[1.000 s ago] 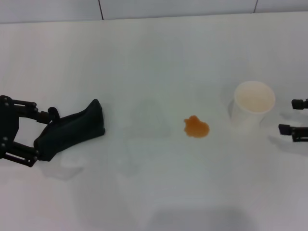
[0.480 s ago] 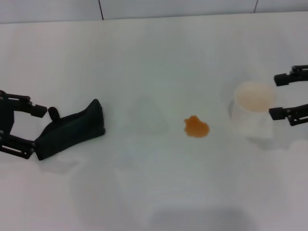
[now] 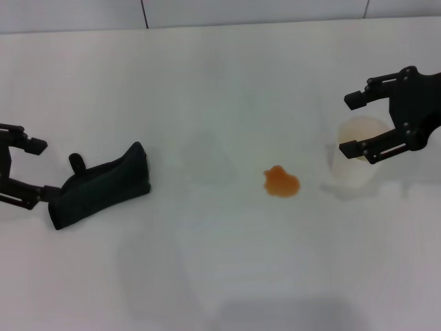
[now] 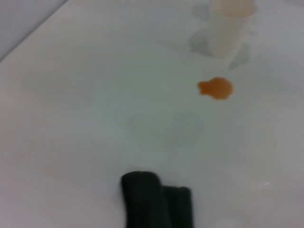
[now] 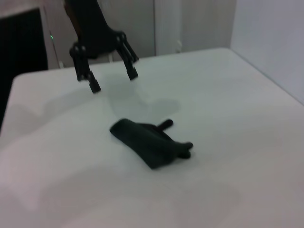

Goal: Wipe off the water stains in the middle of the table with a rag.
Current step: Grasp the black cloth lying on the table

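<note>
A soft, thick black rag [image 3: 102, 185] lies bundled on the white table [image 3: 220, 276], well left of the orange water stains [image 3: 281, 182]; it looks light and squashable, best pinched across its thick middle by the spread-open left claw [image 3: 29, 169] beside it.

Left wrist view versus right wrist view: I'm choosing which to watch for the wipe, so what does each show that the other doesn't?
Only the left wrist view shows the stain and the cup beyond it. Only the right wrist view shows the left gripper, open, above the table beside the rag. Both show the rag lying free on the table.
</note>
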